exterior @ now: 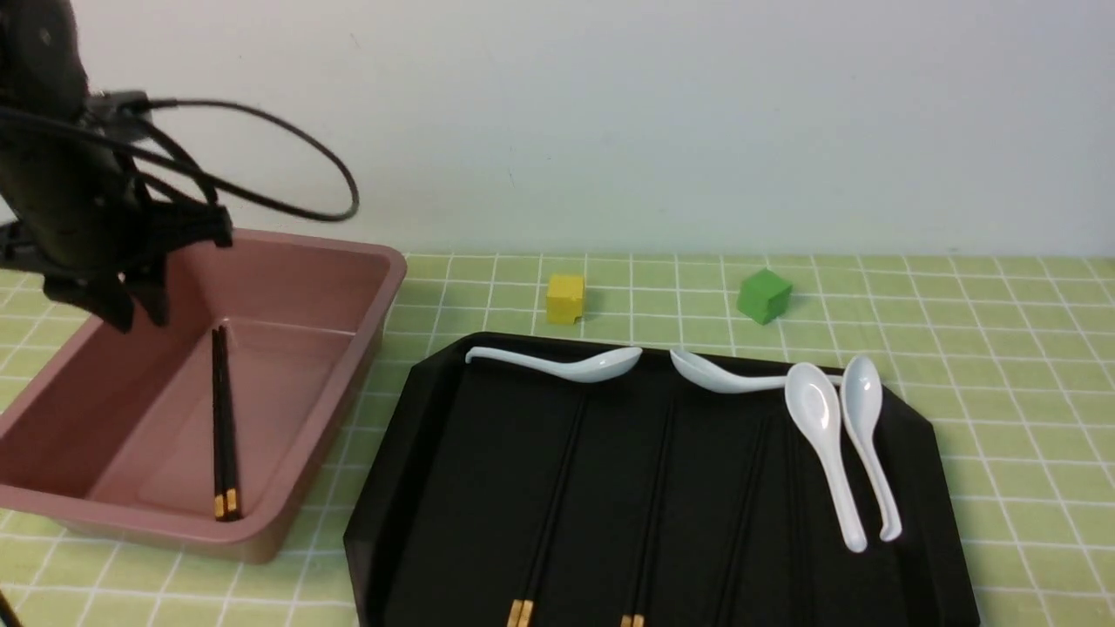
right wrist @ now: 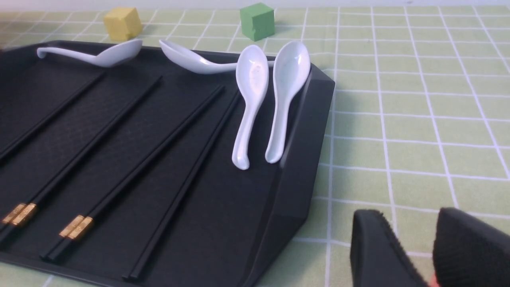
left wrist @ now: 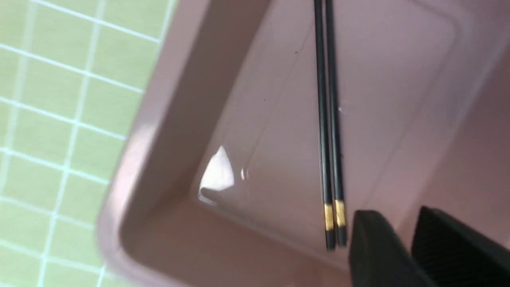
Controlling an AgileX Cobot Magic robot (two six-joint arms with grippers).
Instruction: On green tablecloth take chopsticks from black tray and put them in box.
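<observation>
The pink box (exterior: 366,287) stands at the left on the green tablecloth (exterior: 1010,348). One pair of black chopsticks (exterior: 224,427) with gold bands lies flat on its floor, also shown in the left wrist view (left wrist: 328,119). My left gripper (exterior: 135,315) hangs over the box's far left part, open and empty; its fingertips (left wrist: 370,239) are well above the box's floor. The black tray (exterior: 945,488) holds several more chopstick pairs (exterior: 549,514) (right wrist: 75,227). My right gripper (right wrist: 410,221) is open and empty over the cloth, beside the tray's right rim (right wrist: 303,159); it is out of the front view.
Several white spoons (exterior: 823,435) lie along the tray's far edge and right side. A yellow cube (exterior: 565,299) and a green cube (exterior: 764,295) stand on the cloth behind the tray. A black cable (exterior: 287,157) loops from the left arm above the box.
</observation>
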